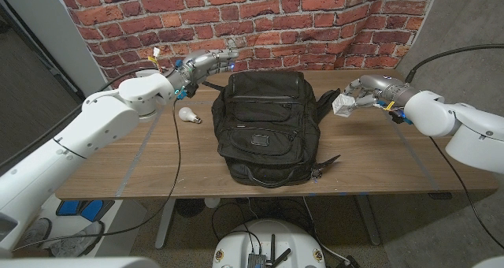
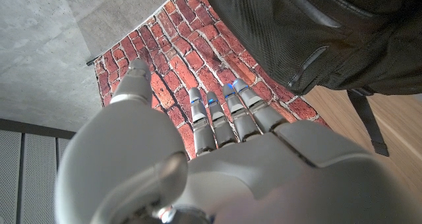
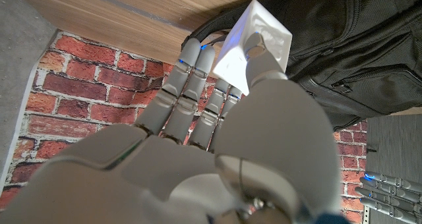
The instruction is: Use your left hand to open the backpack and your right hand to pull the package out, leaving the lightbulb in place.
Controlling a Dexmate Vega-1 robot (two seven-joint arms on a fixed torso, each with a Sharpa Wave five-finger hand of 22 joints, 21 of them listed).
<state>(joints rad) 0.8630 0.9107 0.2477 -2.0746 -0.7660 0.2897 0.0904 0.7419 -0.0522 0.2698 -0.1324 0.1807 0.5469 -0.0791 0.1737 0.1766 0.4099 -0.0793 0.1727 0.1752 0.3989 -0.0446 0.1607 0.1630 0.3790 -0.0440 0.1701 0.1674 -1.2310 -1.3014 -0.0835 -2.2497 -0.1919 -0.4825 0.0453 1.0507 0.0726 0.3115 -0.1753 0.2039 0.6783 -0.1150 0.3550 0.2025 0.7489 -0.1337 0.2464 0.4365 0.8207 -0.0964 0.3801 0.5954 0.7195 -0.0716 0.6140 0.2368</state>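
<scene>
The black backpack [image 1: 264,126] lies in the middle of the wooden table [image 1: 378,161]; whether it is zipped I cannot tell. My left hand [image 1: 209,63] hovers by the bag's far left corner, fingers [image 2: 224,115] stretched out and holding nothing, with the backpack [image 2: 316,33] beside them. Right of the bag, my right hand [image 1: 361,91] holds a small white package [image 1: 342,105] above the table. In the right wrist view the package [image 3: 254,46] is pinched between thumb and fingers, next to the backpack [image 3: 356,53]. A white lightbulb [image 1: 187,115] lies on the table left of the bag.
A red brick wall [image 1: 315,16] stands right behind the table's far edge. A black strap [image 1: 324,102] trails from the bag toward my right hand. Bare wood shows in front of the bag and on both sides.
</scene>
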